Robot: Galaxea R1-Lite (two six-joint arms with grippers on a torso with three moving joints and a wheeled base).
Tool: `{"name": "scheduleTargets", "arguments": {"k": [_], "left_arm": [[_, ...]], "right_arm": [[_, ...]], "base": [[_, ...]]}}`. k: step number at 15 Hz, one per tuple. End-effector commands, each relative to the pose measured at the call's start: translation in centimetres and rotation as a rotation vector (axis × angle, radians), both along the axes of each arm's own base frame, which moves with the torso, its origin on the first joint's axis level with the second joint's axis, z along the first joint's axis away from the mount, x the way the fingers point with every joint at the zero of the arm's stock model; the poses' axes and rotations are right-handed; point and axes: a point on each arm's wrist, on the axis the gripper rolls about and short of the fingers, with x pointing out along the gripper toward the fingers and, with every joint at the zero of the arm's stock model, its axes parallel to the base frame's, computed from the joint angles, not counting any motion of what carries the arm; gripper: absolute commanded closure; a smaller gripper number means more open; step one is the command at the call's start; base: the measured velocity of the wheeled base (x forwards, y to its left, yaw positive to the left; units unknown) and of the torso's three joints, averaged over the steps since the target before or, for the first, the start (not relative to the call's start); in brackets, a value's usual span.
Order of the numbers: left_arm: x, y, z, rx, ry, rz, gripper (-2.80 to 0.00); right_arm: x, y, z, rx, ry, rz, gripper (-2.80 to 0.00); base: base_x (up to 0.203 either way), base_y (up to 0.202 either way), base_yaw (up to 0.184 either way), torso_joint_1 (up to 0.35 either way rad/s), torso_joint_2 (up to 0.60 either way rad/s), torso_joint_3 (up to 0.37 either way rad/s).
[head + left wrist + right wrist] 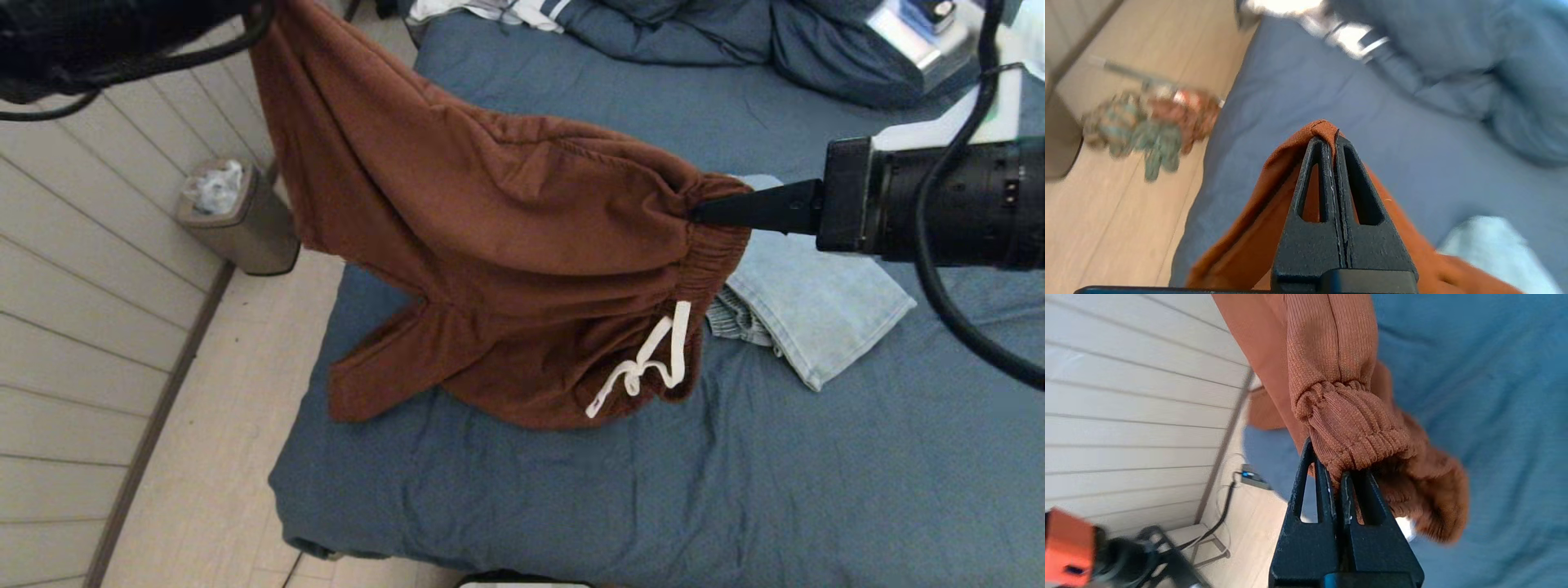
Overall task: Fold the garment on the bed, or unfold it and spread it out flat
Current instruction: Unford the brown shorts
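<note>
A rust-brown pair of shorts (506,261), the garment, hangs stretched in the air above the bed (571,498) with its slate-blue sheet. My right gripper (702,214) is shut on the gathered elastic waistband (1355,428) at the right. A white drawstring (649,359) dangles below it. My left gripper (1331,141) is shut on a hem fold of the brown fabric (1323,127) high at the upper left; in the head view its fingers are out of frame. One leg (375,380) droops toward the sheet.
A folded light-blue garment (816,306) lies on the bed under the right arm. Bunched blue bedding (735,41) and a white striped cloth (490,12) sit at the far end. A metal bin (237,216) stands on the floor by the panelled wall.
</note>
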Motion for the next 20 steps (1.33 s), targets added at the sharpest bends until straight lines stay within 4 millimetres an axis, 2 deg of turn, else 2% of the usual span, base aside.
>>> {"name": "scheduleTargets", "arguments": {"k": [1, 2, 4, 8, 11, 14, 15, 16, 20], "left_arm": [[8.1, -2.4, -4.5, 0.023, 0.100, 0.036, 0.00], [10.2, -3.0, -5.9, 0.029, 0.121, 0.053, 0.00], [12.8, -3.7, -8.4, 0.072, 0.157, 0.075, 0.00], [15.1, -4.4, -11.1, 0.178, 0.160, 0.095, 0.00], [15.7, -4.6, -11.8, 0.214, 0.144, 0.103, 0.00], [15.7, -4.7, -11.9, 0.226, 0.148, 0.105, 0.00], [15.7, -4.6, -11.9, 0.225, 0.151, 0.113, 0.00], [15.6, -4.7, -11.8, 0.226, 0.149, 0.115, -2.80], [15.4, -4.8, -11.5, 0.219, 0.138, 0.115, -2.80]], "right_arm": [[3.2, -1.1, -2.0, -0.023, 0.068, -0.048, 0.00], [4.5, -1.4, -2.6, -0.025, 0.082, -0.058, 0.00], [7.2, -2.0, -4.0, -0.022, 0.089, -0.090, 0.00], [11.2, -3.4, -6.7, -0.007, 0.093, -0.119, 0.00], [12.2, -3.3, -8.2, -0.055, 0.090, -0.107, 0.00], [12.3, -3.3, -8.7, -0.069, 0.098, -0.103, 0.00], [12.3, -3.3, -8.8, -0.070, 0.101, -0.105, -2.80], [12.2, -3.3, -8.8, -0.069, 0.100, -0.104, -2.80], [12.1, -3.9, -8.5, -0.063, 0.089, -0.119, -2.80]], "base": [[0.000, 0.000, 0.000, 0.000, 0.00, 0.000], [0.000, 0.000, 0.000, 0.000, 0.00, 0.000], [0.000, 0.000, 0.000, 0.000, 0.00, 0.000], [0.000, 0.000, 0.000, 0.000, 0.00, 0.000], [0.000, 0.000, 0.000, 0.000, 0.00, 0.000], [0.000, 0.000, 0.000, 0.000, 0.00, 0.000], [0.000, 0.000, 0.000, 0.000, 0.00, 0.000], [0.000, 0.000, 0.000, 0.000, 0.00, 0.000], [0.000, 0.000, 0.000, 0.000, 0.00, 0.000]]}}
